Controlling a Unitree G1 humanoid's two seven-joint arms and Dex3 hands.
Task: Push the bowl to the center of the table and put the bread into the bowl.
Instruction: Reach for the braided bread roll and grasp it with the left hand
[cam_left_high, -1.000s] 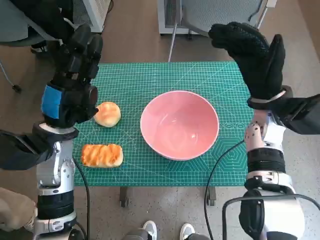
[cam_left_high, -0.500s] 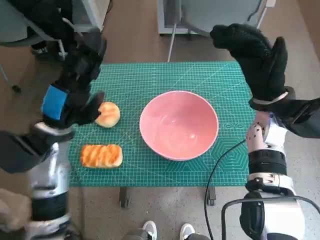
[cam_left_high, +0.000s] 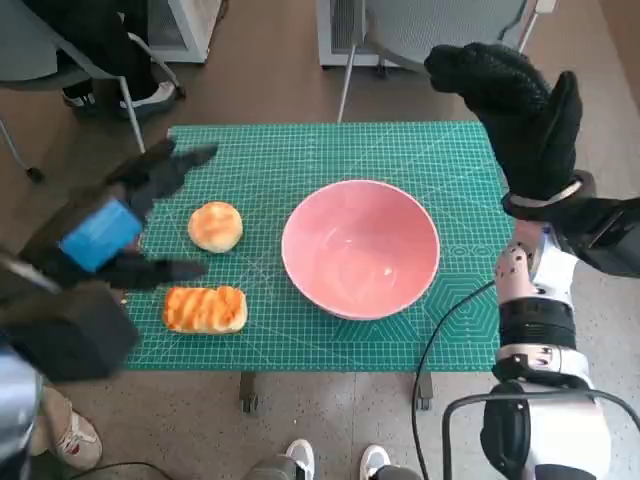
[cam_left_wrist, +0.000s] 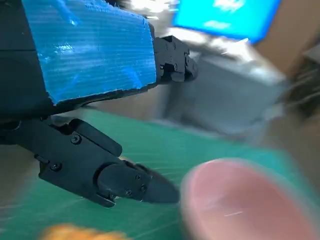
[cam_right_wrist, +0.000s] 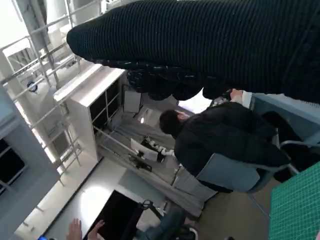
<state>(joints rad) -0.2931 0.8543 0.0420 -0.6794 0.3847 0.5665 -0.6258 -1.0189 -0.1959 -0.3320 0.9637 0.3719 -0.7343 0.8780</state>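
Observation:
A pink bowl (cam_left_high: 360, 248) sits near the middle of the green mat (cam_left_high: 330, 150), a little right of centre, and shows blurred in the left wrist view as the bowl (cam_left_wrist: 250, 200). A round bun (cam_left_high: 215, 226) lies left of it. A ridged loaf (cam_left_high: 204, 309) lies nearer the front edge; an orange bit of bread (cam_left_wrist: 75, 232) shows in the left wrist view. My left hand (cam_left_high: 110, 225) hangs blurred over the mat's left edge, fingers spread, holding nothing. My right hand (cam_left_high: 520, 110) is raised beyond the mat's right edge, fingers apart, empty.
A chair (cam_left_high: 420, 30) stands behind the table and another chair (cam_left_high: 60, 50) at the back left. Shoes (cam_left_high: 330, 462) show below the front edge. A cable (cam_left_high: 440, 330) hangs at the right. A seated person (cam_right_wrist: 220, 140) shows in the right wrist view.
My left hand has swung down and outward to the left, away from the bun, its fingers spreading. The right hand, bowl and both breads have stayed put.

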